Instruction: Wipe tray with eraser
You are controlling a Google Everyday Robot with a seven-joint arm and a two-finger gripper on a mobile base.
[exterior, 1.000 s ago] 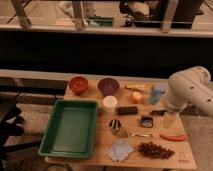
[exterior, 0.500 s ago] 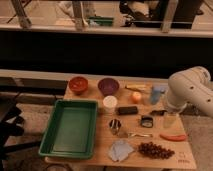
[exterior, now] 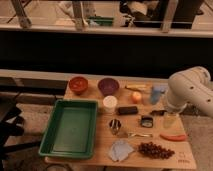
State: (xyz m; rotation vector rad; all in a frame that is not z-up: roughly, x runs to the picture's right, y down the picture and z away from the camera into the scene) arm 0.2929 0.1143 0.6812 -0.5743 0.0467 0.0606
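Tray (exterior: 70, 127) first: green, sitting on the left half of the wooden table (exterior: 100, 162), its near rim close to the table's near edge, nothing visible inside it. Along the near edge to its right, a crumpled pale blue cloth (exterior: 120, 150), then a bunch of dark grapes (exterior: 154, 149). A step back, a red pepper-like piece (exterior: 174, 137) lies at the right, a slim metal utensil (exterior: 136, 134) sits mid-table, and a small metal cup (exterior: 115, 125) stands just right of the tray. Next back, a small black square thing (exterior: 146, 121).

Now the eraser (exterior: 127, 110): dark, flat, lying crosswise at mid-table, just right of a white cup (exterior: 109, 103), apart from the tray. Nothing is touching it. The gripper (exterior: 159, 113) hangs well above the table, to the eraser's right and near the black square; apart or together, I cannot tell. The white arm (exterior: 192, 90) bulks in from the right.

At the far edge: an orange bowl (exterior: 78, 84), a purple bowl (exterior: 108, 86), an orange fruit (exterior: 136, 96), a blue cup (exterior: 157, 92).
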